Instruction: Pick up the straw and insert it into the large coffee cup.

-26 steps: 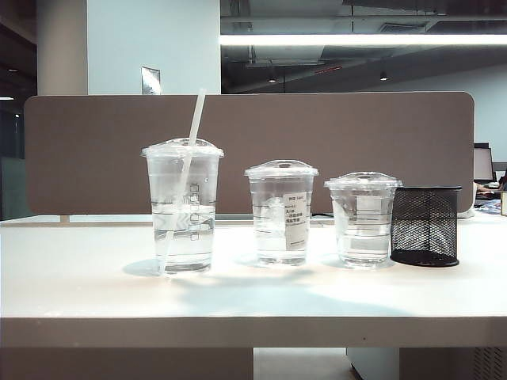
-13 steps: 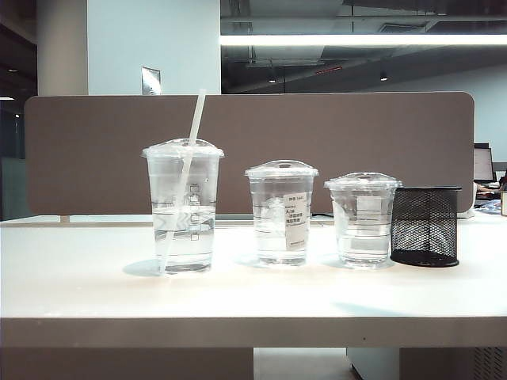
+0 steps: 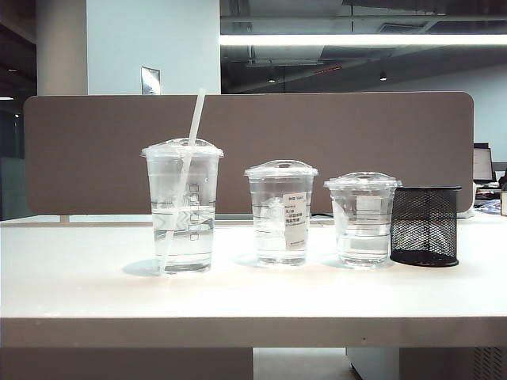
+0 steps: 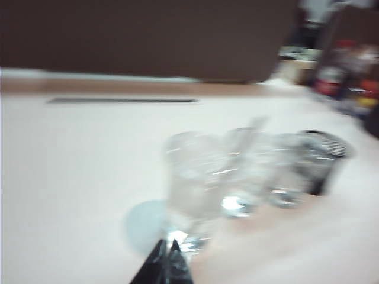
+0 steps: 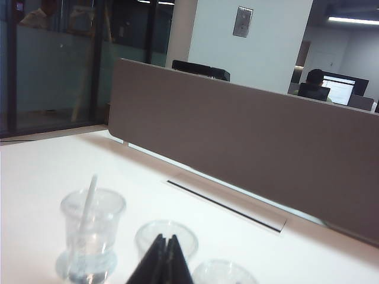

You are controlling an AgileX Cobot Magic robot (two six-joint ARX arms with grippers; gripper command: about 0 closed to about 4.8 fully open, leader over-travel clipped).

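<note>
The large coffee cup [image 3: 182, 206] stands at the left of a row of three clear lidded cups on the white table [image 3: 238, 301]. The white straw [image 3: 195, 115] stands slanted through its domed lid, its lower end down in the water. Neither arm shows in the exterior view. In the right wrist view my right gripper [image 5: 166, 238] is shut on nothing, back from the cups, with the large cup [image 5: 92, 234] and straw [image 5: 90, 204] ahead to one side. In the blurred left wrist view my left gripper [image 4: 167, 244] is shut and empty, short of the large cup [image 4: 192, 177].
A medium cup with a white label [image 3: 281, 214] and a shorter cup [image 3: 363, 218] stand to the right of the large one. A black mesh holder [image 3: 426, 226] sits at the far right. A brown divider panel [image 3: 317, 134] runs along the table's back edge.
The soft shadows on the table in front of the cups have gone. The cups and the straw have not moved.
</note>
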